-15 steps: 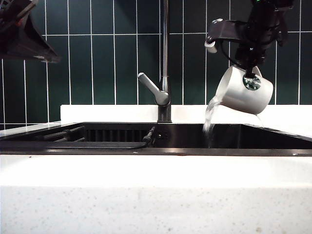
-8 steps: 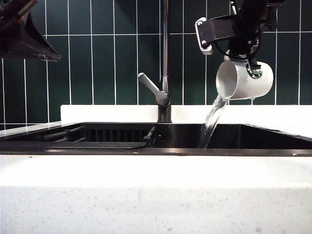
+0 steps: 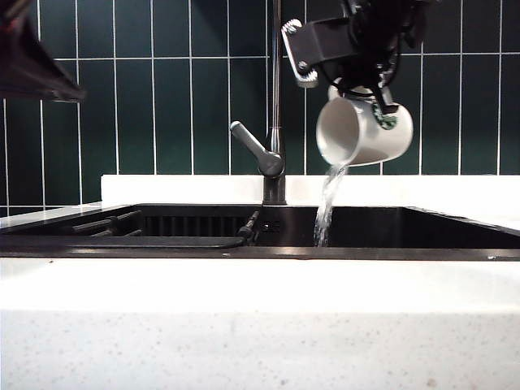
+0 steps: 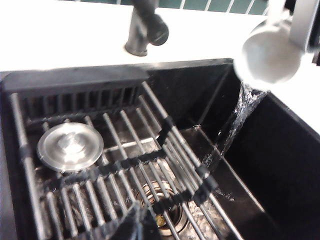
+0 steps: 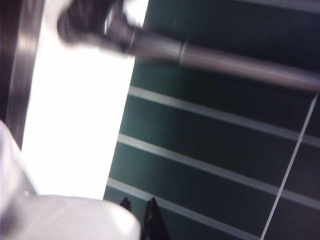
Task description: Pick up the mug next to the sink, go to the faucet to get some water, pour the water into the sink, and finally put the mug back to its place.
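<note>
Mug: the white mug [image 3: 363, 130] with the green logo hangs high over the right part of the sink, just to the right of the faucet pipe. It is tipped on its side with its mouth facing left and a bit down.
Water: a thin stream of water [image 3: 327, 205] falls from the mug's lip into the sink.
Right claw: the right claw [image 3: 375, 91] is at the top of the mug and is closed tight on it, holding it in the air.
Left claw: the left claw [image 4: 136, 223] is up over the left part of the sink. Its two dark tips are pressed together and it holds nothing.
Sink: the black sink [image 3: 203, 241] is set into the white speckled counter [image 3: 260, 325]. Inside it lie a rack of metal bars [image 4: 125, 165] and a round shiny drain plug [image 4: 70, 146].
Faucet: the dark faucet [image 3: 275, 122] stands at the back of the sink, with its grey handle [image 3: 253, 148] pointing up and to the left.
Wall: dark green tiles [image 3: 154, 89] are behind it all.
</note>
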Controlling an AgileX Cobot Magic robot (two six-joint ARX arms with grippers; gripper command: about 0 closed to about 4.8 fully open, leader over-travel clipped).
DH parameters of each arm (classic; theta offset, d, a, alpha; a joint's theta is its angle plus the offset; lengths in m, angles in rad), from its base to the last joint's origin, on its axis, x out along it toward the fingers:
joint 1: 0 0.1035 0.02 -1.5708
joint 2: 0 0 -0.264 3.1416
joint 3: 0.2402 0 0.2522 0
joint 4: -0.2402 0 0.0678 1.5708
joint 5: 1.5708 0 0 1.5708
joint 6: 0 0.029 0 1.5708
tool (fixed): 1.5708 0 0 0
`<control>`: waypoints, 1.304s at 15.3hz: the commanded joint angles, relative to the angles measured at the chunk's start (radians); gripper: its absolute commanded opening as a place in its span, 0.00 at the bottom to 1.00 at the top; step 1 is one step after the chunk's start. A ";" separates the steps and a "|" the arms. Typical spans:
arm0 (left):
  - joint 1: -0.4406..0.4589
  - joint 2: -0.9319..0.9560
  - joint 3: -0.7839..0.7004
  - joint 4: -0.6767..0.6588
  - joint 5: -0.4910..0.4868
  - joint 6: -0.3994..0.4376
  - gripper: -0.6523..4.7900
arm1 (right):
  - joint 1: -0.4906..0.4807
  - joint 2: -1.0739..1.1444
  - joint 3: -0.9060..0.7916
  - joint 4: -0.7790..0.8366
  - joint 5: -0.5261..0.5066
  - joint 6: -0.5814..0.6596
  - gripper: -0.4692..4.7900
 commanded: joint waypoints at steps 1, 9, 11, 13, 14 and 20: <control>-0.001 -0.092 -0.064 0.027 -0.003 -0.035 0.11 | 0.005 -0.015 0.010 0.030 0.019 0.085 0.09; -0.001 -0.236 -0.132 0.037 -0.047 -0.048 0.11 | -0.114 -0.015 0.009 -0.137 -0.001 0.979 0.09; -0.001 -0.235 -0.132 0.051 -0.056 -0.048 0.11 | -0.157 -0.016 0.009 -0.142 -0.045 1.090 0.09; -0.001 -0.235 -0.132 0.045 -0.063 -0.048 0.11 | -0.211 -0.016 0.009 -0.137 -0.088 1.191 0.09; -0.001 -0.235 -0.132 0.042 -0.063 -0.048 0.11 | -0.259 -0.016 0.009 -0.137 -0.111 1.259 0.09; -0.001 -0.235 -0.132 0.043 -0.064 -0.047 0.11 | -0.456 -0.041 -0.085 0.005 -0.166 1.500 0.09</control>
